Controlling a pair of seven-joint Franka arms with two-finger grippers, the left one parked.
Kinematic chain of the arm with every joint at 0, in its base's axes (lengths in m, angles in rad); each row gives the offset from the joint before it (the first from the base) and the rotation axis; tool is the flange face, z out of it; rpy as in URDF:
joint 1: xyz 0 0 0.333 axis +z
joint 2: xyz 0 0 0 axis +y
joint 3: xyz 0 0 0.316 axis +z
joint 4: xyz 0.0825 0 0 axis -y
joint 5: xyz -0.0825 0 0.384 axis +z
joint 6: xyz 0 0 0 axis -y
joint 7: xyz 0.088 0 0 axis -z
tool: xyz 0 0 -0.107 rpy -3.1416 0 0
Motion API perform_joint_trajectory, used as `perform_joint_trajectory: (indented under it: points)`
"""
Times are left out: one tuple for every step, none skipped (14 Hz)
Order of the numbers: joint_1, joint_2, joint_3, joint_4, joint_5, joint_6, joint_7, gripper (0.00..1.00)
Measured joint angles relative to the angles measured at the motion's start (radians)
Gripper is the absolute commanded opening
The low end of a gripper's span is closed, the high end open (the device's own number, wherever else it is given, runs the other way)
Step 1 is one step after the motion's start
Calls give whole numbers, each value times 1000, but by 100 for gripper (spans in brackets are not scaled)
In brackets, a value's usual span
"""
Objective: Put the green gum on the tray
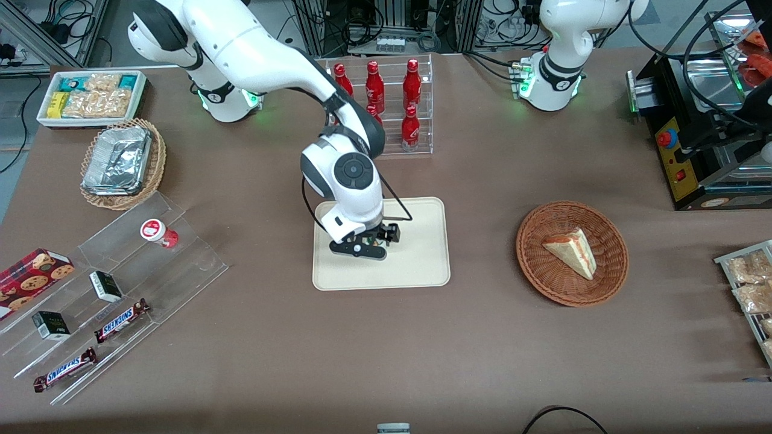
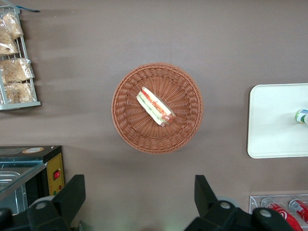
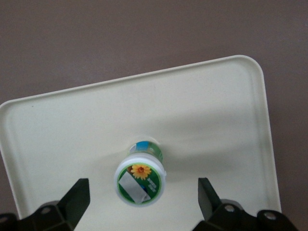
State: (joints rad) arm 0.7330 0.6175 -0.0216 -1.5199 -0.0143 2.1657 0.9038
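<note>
The claw (image 1: 369,243) hangs well above the tray (image 1: 422,265), near the middle of the front picture. Its two fingers (image 3: 77,197) are spread wide apart and hold nothing. The green gum (image 3: 140,180) stands upright on the tray (image 3: 216,120) below the fingers, touching neither one. A basket (image 1: 572,253) with a sandwich (image 1: 572,252) sits toward the parked arm's end of the table.

A robotics lab staged as a snack shop: a brown desk (image 1: 386,361) under two bolted-on arms, cables and metal frames (image 1: 386,24) at its edge, with cola bottles (image 1: 411,84), Snickers (image 1: 120,320) on acrylic steps, and a sandwich basket (image 1: 572,253).
</note>
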Motion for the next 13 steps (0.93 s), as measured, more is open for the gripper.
perform_joint_trajectory:
  points:
    - [-3, -23, -1, 0, 0, -42, -27, 100]
    - [-12, -44, -1, 0, 0, -84, -60, 100]
    - [-25, -66, -1, 0, 0, -125, -97, 100]
    - [-39, -85, -1, 0, 0, -163, -131, 100]
    - [-55, -104, -2, 0, 0, -200, -165, 100]
    - [-71, -122, -2, 0, 0, -234, -200, 100]
    - [-87, -142, -1, 0, 0, -268, -235, 100]
    - [-100, -160, -1, 0, 0, -300, -268, 100]
    - [-113, -176, -1, 0, 0, -327, -294, 100]
    - [-126, -191, -1, 0, 0, -353, -319, 100]
    - [-141, -207, -1, -1, 0, -377, -350, 100]
    - [-160, -224, -1, -4, 0, -404, -390, 100]
    - [-189, -243, 1, -9, 0, -431, -438, 100]
